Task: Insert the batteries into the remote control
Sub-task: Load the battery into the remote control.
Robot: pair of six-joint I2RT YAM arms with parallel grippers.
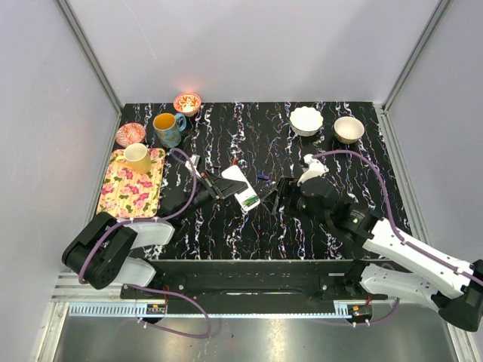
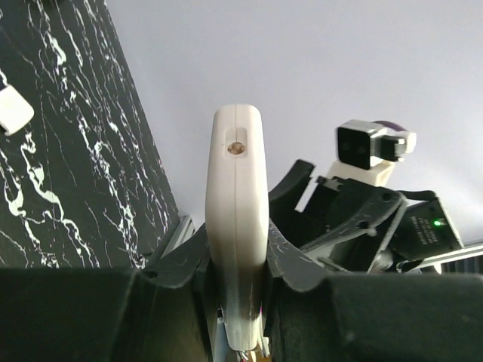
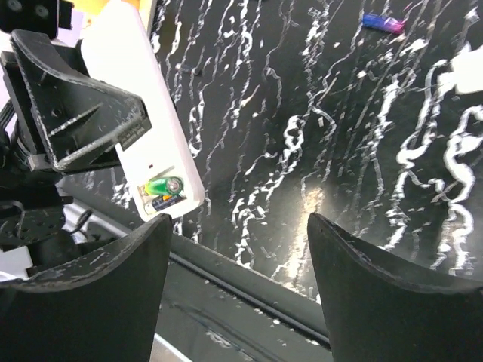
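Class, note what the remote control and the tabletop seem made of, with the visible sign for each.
Remote control: probably moulded plastic, smooth off-white, soft sheen, rounded edges. Tabletop: glossy black with white marble-like veins; glare shows a polished finish, but stone or printed laminate cannot be told.

On the left wrist camera I get the remote control (image 2: 236, 196) edge-on only, so its button face is out of sight. Its lower end disappears between the fingers of the left tool (image 2: 236, 264). A white piece (image 2: 11, 111) is cut off by that view's left edge, and I cannot tell what it is.

On the right wrist camera, the left tool's finger (image 3: 83, 105) covers part of the remote, whose far end runs off the top edge. In the battery bay (image 3: 164, 192) I make out something green and something blue, too small to identify. A small blue item (image 3: 381, 23) on the worktop (image 3: 302, 113) is blurred. Another white shape (image 3: 472, 72) is clipped by the right edge.
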